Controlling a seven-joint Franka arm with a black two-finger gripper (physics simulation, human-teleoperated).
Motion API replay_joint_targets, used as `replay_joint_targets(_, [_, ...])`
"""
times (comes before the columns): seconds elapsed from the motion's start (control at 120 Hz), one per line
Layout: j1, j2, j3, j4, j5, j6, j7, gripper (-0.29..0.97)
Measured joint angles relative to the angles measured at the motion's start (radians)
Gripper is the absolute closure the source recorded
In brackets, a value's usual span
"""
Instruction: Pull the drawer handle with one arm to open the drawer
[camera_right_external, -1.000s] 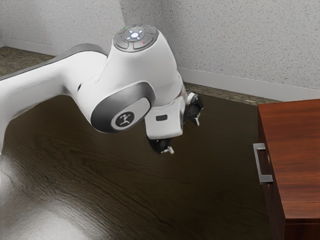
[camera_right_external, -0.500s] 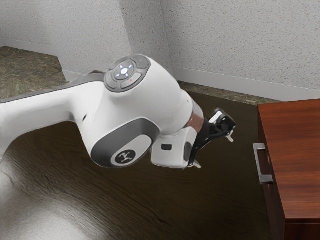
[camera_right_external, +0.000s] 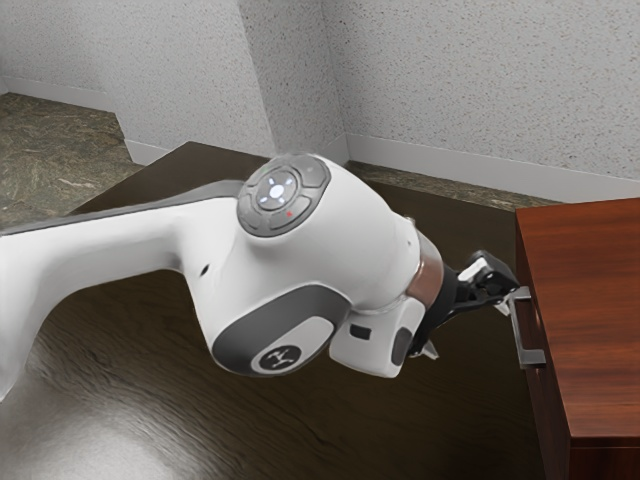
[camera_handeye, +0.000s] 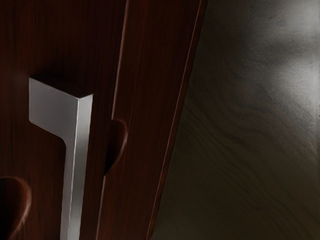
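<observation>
The grey metal drawer handle (camera_right_external: 523, 326) lies level along the front of a reddish-brown wooden cabinet (camera_right_external: 590, 300) at the exterior view's right. The drawer front sits flush with the cabinet. My black gripper (camera_right_external: 470, 310) is open and close to the handle's far end, just to its left in the exterior view, with nothing between its fingers. In the wrist view the handle (camera_handeye: 75, 150) is very near, against the dark wood of the drawer front (camera_handeye: 145, 75).
The dark wooden tabletop (camera_right_external: 330, 420) spreads under the arm, and also beside the cabinet (camera_handeye: 250, 125). My white arm (camera_right_external: 300, 280) crosses the middle of the exterior view. A speckled wall with a white skirting board (camera_right_external: 470, 165) runs behind.
My arm has swung toward the exterior view's right and lowered, carrying the gripper from mid-table up to the drawer handle. The cabinet and handle have not moved.
</observation>
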Motion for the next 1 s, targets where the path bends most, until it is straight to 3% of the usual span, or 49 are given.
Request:
replay_joint_targets(0.542, [0.012,0.066,0.0,0.008,-0.001,0.06,0.038,0.0])
replay_joint_targets(1.0, [0.006,0.0,0.028,-0.086,-0.001,0.066,0.052,0.0])
